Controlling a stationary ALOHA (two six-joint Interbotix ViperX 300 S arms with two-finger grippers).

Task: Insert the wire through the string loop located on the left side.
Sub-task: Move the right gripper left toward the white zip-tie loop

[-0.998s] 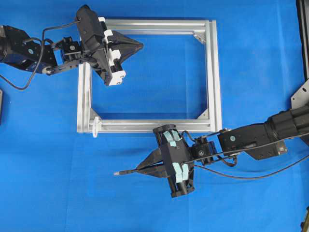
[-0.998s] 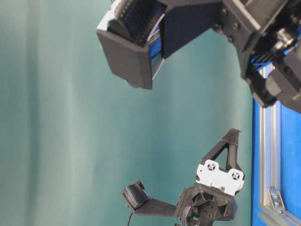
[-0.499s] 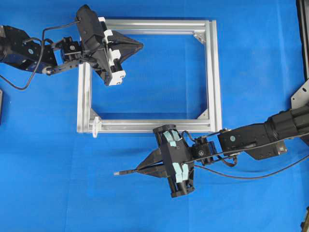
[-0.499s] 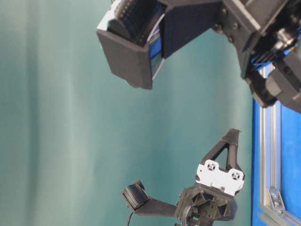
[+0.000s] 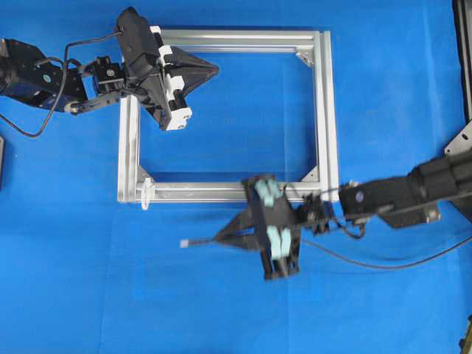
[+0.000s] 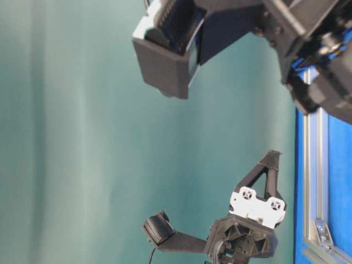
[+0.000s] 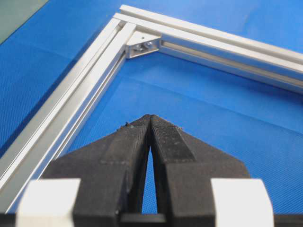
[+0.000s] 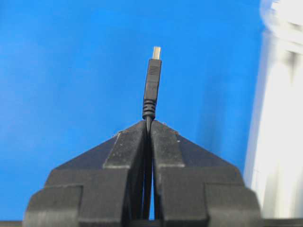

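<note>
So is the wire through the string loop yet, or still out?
Out. The wire's plug tip, held in the right pincer, is in the air above open blue cloth, short of the string loop.

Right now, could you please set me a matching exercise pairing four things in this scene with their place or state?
Things:
1. right gripper
2. left gripper
3. square silver aluminium frame
4. thin black wire with a silvery plug tip

Places or states:
A. lying flat on the blue cloth
B. shut and empty, over the frame's top bar
C. sticking out past closed fingertips
D. shut on the wire, below the frame

Pairs: 1-D, 2-B, 3-A, 4-C
</note>
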